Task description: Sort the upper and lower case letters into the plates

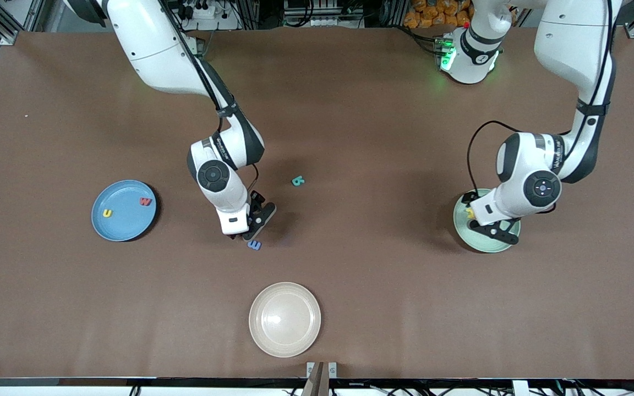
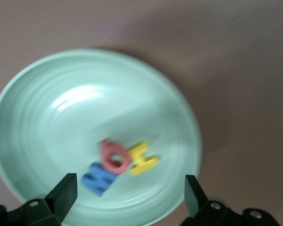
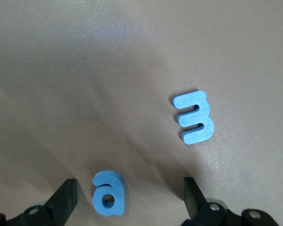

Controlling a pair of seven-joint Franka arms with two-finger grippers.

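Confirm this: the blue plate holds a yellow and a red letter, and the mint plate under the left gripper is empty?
Not quite. The mint plate isn't empty: the left wrist view shows a red-pink letter, a yellow letter and a blue letter in it.

Two glossy white Franka arms with dark grey joint bands and round grey end caps; black cables along each; black two-finger grippers (one base glows green).

Blue plate (image 1: pixel 124 210) holds yellow U (image 1: pixel 107 213), red W (image 1: pixel 145 202); mint plate (image 2: pixel 47 94) holds three letters (image 2: pixel 117 162); blue m (image 1: pixel 254 245), blue a (image 3: pixel 108 193), teal letter (image 1: pixel 298 180) flat on counter (image 1: pixel 350 137)
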